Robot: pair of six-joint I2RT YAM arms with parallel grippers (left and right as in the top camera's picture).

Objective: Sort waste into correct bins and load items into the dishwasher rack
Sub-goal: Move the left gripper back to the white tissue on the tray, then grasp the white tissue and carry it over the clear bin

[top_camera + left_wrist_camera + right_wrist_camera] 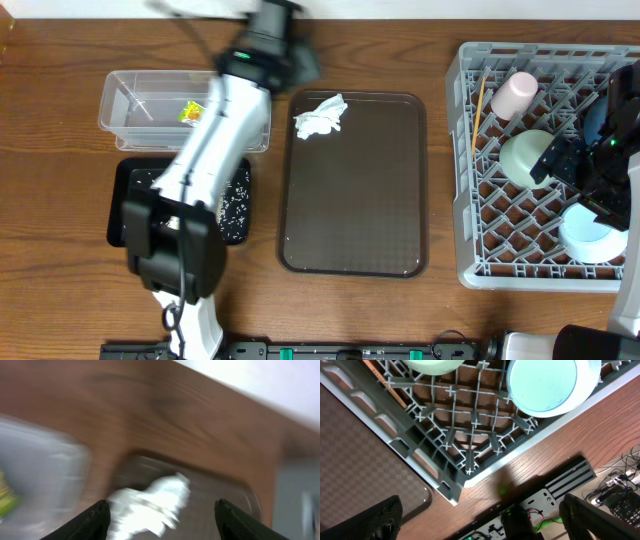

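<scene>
Nearest, our left hand hangs spread and empty over the crumpled tissue, lying at a corner of the brown tray; we judge it feather-light, soft, best pinched at its raised middle.

Shows the left arm stretched long on a diagonal from its black base at the near left, with the white link angled toward the far side. Catches its wrist as a dark blur from above. Finds the left gripper spread wide in its own camera, black fingers far apart and closed on nothing. Places the right arm, dark and folded, at the right edge. Reveals the right gripper equally agape, fingers at opposite lower corners of its view, clasping nothing.
</scene>
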